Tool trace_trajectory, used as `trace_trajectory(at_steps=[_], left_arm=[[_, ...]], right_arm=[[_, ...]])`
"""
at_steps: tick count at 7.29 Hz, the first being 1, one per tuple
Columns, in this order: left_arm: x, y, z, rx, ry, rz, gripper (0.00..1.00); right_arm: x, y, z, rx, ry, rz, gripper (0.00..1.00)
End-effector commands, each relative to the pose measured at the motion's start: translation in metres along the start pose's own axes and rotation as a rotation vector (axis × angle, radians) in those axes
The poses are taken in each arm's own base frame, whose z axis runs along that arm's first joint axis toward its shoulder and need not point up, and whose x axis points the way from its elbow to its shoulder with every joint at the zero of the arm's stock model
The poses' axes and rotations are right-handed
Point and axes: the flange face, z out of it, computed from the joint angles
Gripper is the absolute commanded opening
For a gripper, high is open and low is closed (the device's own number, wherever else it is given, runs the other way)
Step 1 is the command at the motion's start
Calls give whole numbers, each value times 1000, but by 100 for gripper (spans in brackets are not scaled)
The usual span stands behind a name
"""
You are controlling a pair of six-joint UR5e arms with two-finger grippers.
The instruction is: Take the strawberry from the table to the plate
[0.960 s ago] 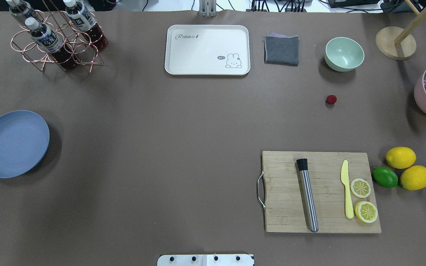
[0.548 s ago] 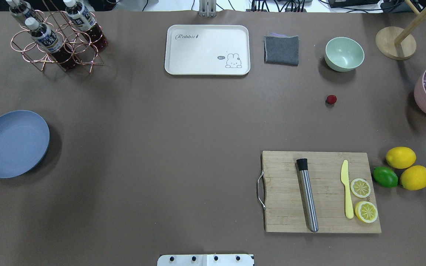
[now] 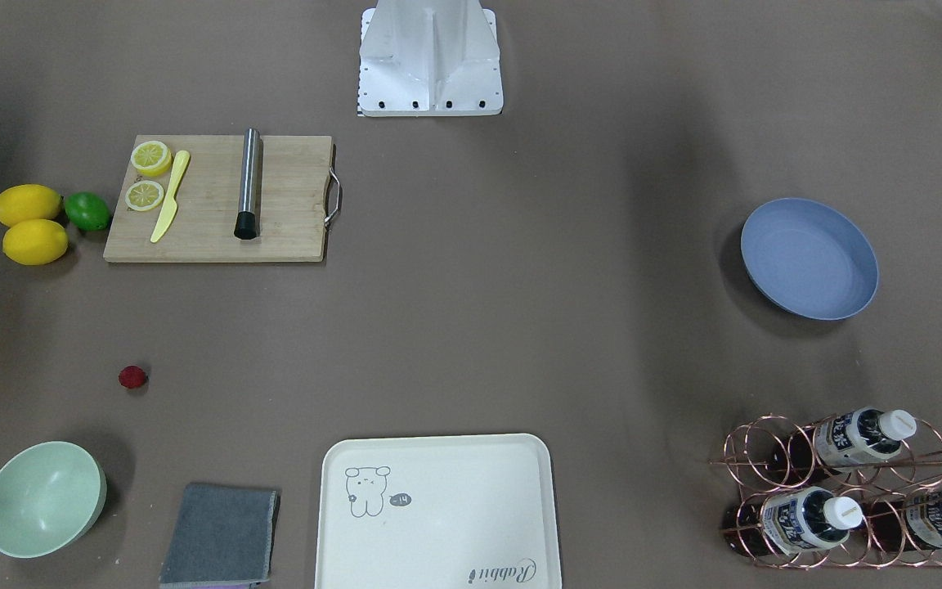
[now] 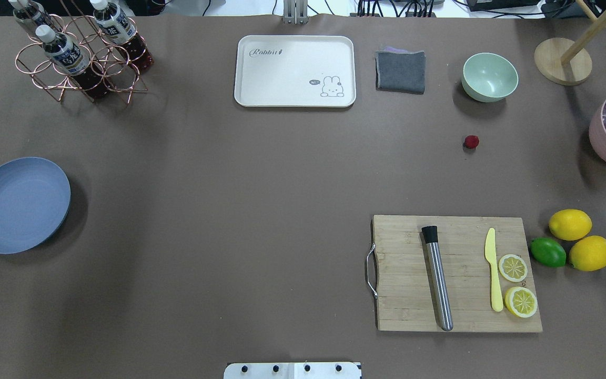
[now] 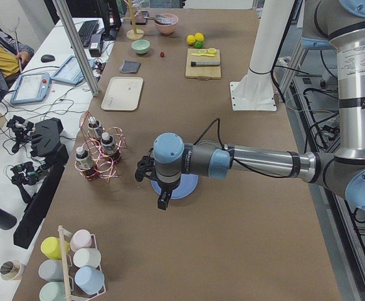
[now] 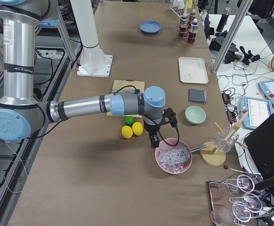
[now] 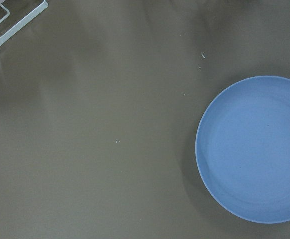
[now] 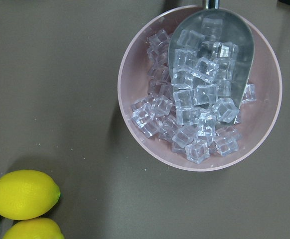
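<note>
Overhead exterior view first, and I start at my own edge of the table (image 4: 229,210): the robot's base plate (image 4: 292,370) sits at the bottom, with neither arm inside this frame. Just beyond, on the right, lies the cutting board (image 4: 403,295) carrying a steel rod (image 4: 438,284), a yellow knife (image 4: 494,273) and two lemon halves (image 4: 513,267). A lime (image 4: 548,252) and two whole lemons (image 4: 569,224) are bunched just off its right end. Level with the board but way over at the left edge is the blue-grey plate (image 4: 16,205), nothing on it. Further out on the right, the strawberry (image 4: 471,141) sits alone on bare table between the board and the mint bowl (image 4: 490,77), well apart from the plate. Along the far edge I see a grey cloth (image 4: 401,71), the cream tray (image 4: 295,71) and a copper bottle rack (image 4: 79,58). From the side cameras, the left gripper (image 5: 163,199) hangs over bare table beside the plate and the right gripper (image 6: 154,140) hangs beside a pink ice bowl (image 8: 267,119). I cannot tell from these angles whether either pair of jaws is open or closed.
</note>
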Motion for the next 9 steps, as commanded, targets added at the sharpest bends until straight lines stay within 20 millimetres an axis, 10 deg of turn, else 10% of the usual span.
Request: trace_trajectory(at_steps=[1, 4, 9], left_arm=[[10, -5, 15, -27, 8, -16, 98], [4, -12, 40, -39, 11, 1, 98], [20, -36, 174, 12, 88, -60, 95]], right_arm=[[0, 2, 1, -3, -2, 5, 100], [0, 2, 2, -5, -3, 4, 100], [-4, -1, 8, -15, -17, 6, 100]])
